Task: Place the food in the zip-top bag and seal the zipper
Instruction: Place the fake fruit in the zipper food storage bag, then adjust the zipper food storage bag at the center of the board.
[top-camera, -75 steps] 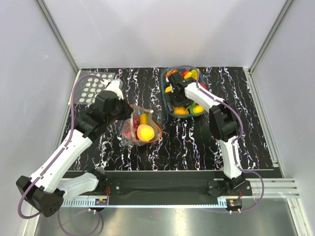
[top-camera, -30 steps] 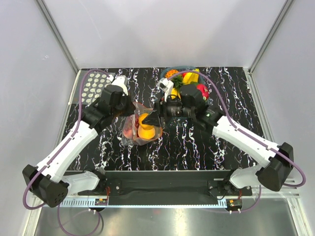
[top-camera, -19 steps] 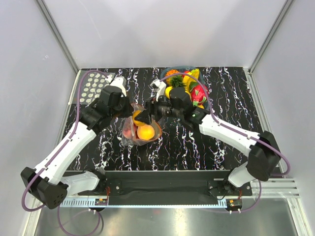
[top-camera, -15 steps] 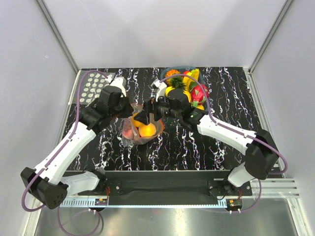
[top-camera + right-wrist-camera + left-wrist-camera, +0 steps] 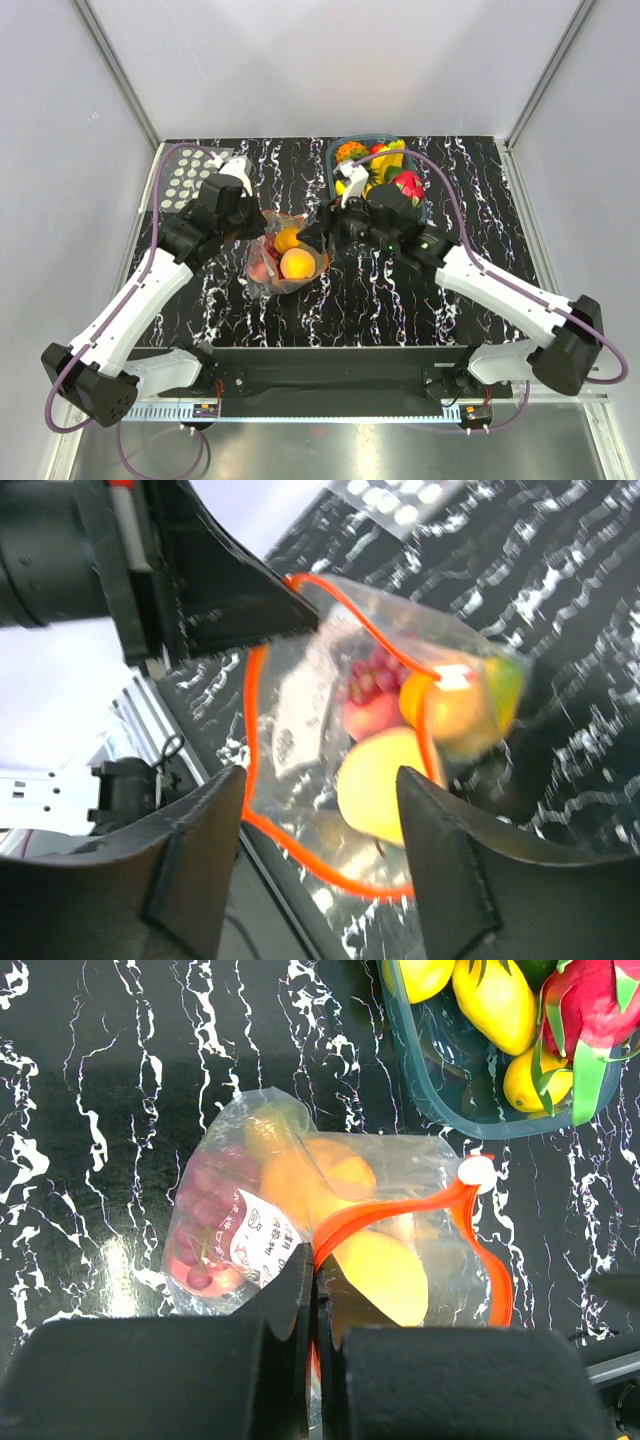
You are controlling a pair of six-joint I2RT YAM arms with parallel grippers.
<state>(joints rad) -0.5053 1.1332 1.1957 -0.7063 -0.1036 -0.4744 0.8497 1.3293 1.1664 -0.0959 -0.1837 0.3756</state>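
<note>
While lying on the black table (image 5: 380,300) a little left of its centre, open at the mouth: the clear bag (image 5: 283,283), with its orange zipper (image 5: 400,1206) unsealed and bowed into a loop. Pinched at one side of that loop by the left gripper (image 5: 313,1285), fingers pressed tight together on the strip. Inside the bag: a yellow fruit (image 5: 385,1270), an orange fruit (image 5: 335,1165) and red grapes (image 5: 200,1250) beside a white label (image 5: 262,1238). Hovering just beside the mouth on its right side, the right gripper (image 5: 318,810), fingers spread wide and holding nothing. More fruit, some yellow pieces and a pink dragon fruit (image 5: 408,185), lying in the teal tray (image 5: 331,170) at the far edge, right of centre. At the far left corner, a sheet with white dots (image 5: 185,180).
</note>
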